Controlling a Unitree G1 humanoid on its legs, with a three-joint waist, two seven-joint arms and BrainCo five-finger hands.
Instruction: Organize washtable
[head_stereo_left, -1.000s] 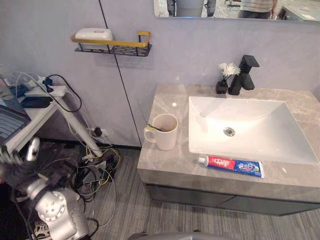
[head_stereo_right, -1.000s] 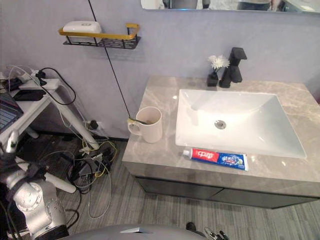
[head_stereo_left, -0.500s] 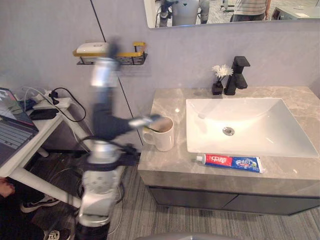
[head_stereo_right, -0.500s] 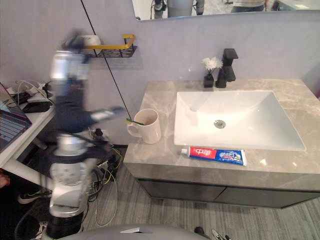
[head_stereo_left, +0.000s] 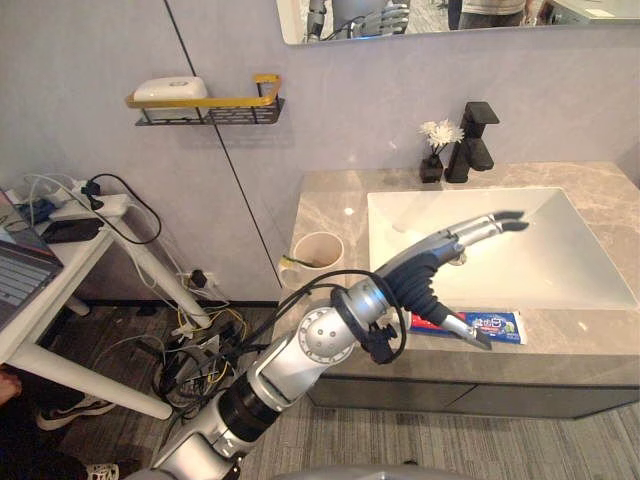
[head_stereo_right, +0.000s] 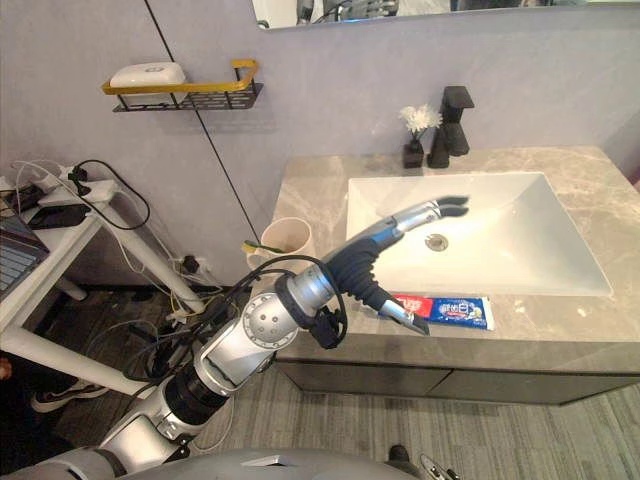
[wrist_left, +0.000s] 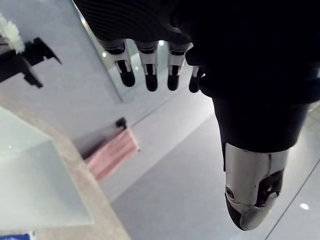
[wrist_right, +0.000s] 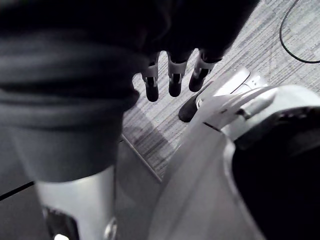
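Toothpaste (head_stereo_left: 497, 326) lies flat on the table (head_stereo_left: 330, 205) in front of the sink (head_stereo_left: 590, 270), unmoved. Cup (head_stereo_left: 316, 251) sits left of the sink. Left hand (head_stereo_left: 445, 250) has swung from by the desk to over the sink, fingers straight and apart, empty. Right hand (wrist_right: 151, 80) hangs over the floor, fingers relaxed.

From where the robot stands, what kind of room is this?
Probably a bathroom: a white sink with a black faucet, a mirror above, and a toothpaste tube on the counter. A cabled desk beside it suggests a mock-up.
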